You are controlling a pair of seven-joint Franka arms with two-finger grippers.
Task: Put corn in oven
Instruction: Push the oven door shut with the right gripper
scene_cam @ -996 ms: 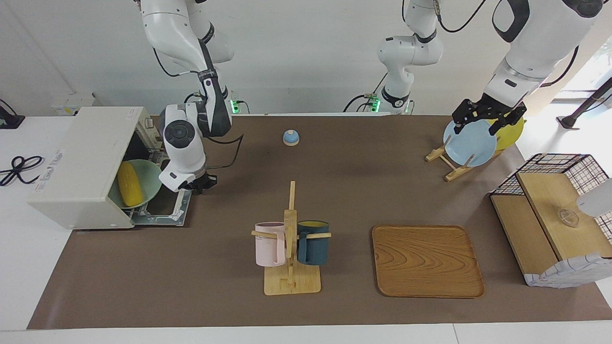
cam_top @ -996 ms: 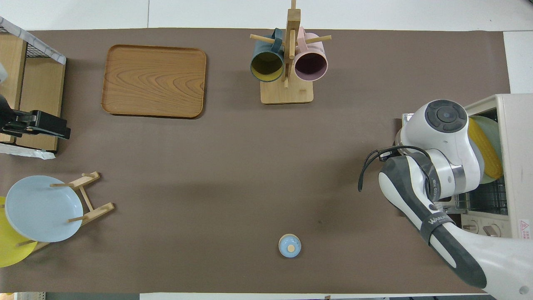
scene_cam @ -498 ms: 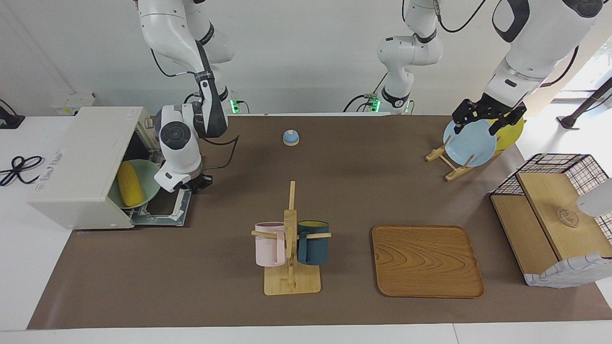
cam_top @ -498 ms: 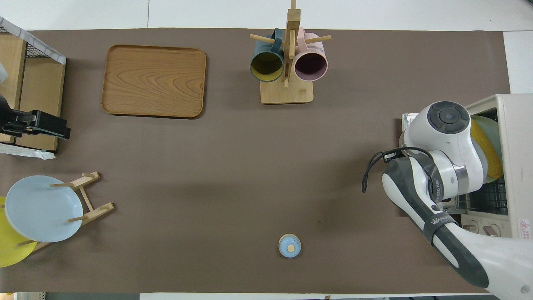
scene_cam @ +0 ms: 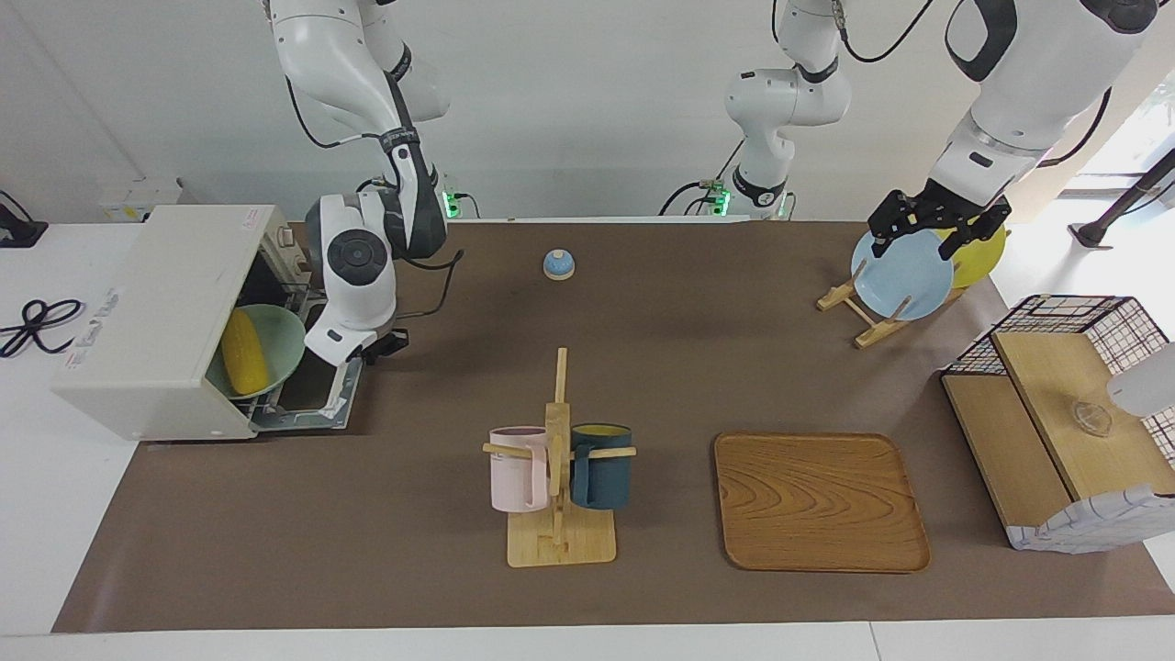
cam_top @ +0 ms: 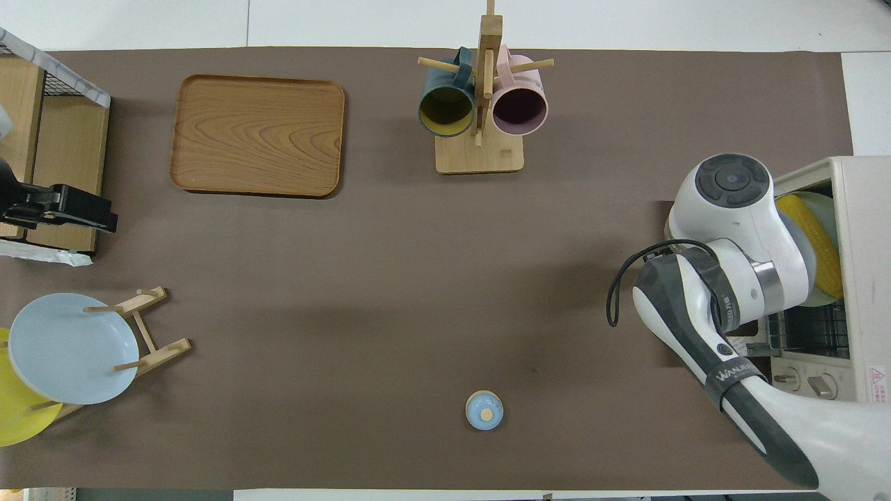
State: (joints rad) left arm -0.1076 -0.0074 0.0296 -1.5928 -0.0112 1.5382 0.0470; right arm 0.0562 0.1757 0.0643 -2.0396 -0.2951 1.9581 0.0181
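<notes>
The off-white oven (scene_cam: 156, 303) (cam_top: 863, 278) stands at the right arm's end of the table. Inside it the yellow corn (scene_cam: 240, 353) (cam_top: 821, 243) lies on a pale green plate (scene_cam: 280, 340) on the rack. Its door (scene_cam: 317, 390) hangs down, slightly tilted up from flat. My right gripper (scene_cam: 378, 346) is shut and sits low at the door's outer edge; the overhead view hides it under the arm's wrist. I cannot tell whether it touches the handle. My left gripper (scene_cam: 929, 227) (cam_top: 97, 212) waits open in the air over the plate rack area.
A mug rack (scene_cam: 560, 477) with a pink and a dark blue mug stands mid-table, beside a wooden tray (scene_cam: 820, 500). A small blue knob (scene_cam: 558, 264) lies nearer the robots. A blue plate (scene_cam: 904, 275), a yellow plate (scene_cam: 978, 252) and a wire-and-wood basket (scene_cam: 1065, 413) fill the left arm's end.
My right gripper has risen a little and shifted toward the oven, and the door's outer edge has lifted with it. The left arm has not moved.
</notes>
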